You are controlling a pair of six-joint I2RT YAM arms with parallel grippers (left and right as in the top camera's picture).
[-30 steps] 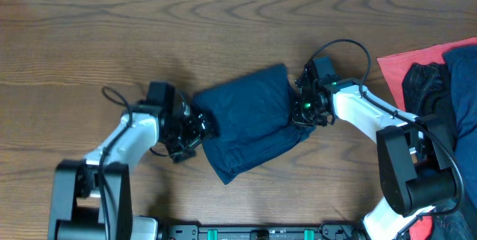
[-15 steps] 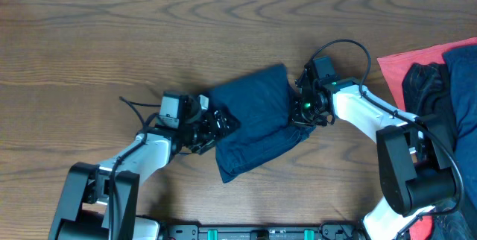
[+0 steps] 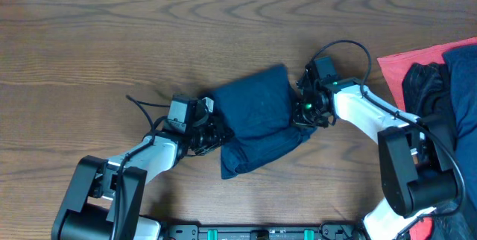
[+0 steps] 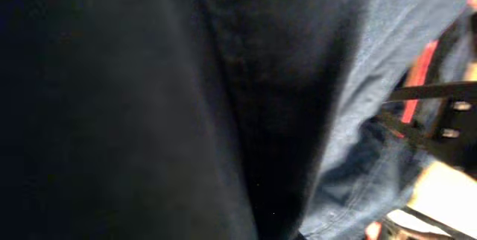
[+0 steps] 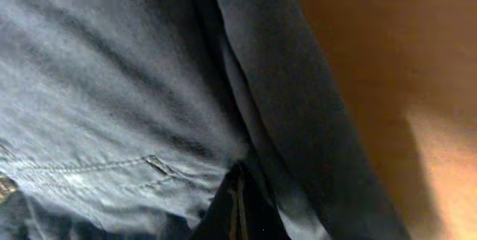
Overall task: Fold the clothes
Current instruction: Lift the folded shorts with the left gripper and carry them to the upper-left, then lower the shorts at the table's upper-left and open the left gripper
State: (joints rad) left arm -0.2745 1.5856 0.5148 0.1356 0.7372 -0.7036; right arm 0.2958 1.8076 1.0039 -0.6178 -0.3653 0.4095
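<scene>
Left gripper (image 3: 212, 132) moved in against left edge of shorts (image 3: 257, 121), fold tightening; right gripper (image 3: 302, 107) unmoved opposite; right jaws closed, left jaw state hidden, cannot tell

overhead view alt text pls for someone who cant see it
Folded navy shorts lie in the middle of a wooden table, the left gripper at their left edge and the right gripper at their right edge. A red cloth and a black crinkled garment sit at far right.

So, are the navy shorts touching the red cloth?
Apart. The overhead view shows bare brown table between the shorts and the red cloth, which lies at the right edge.
</scene>
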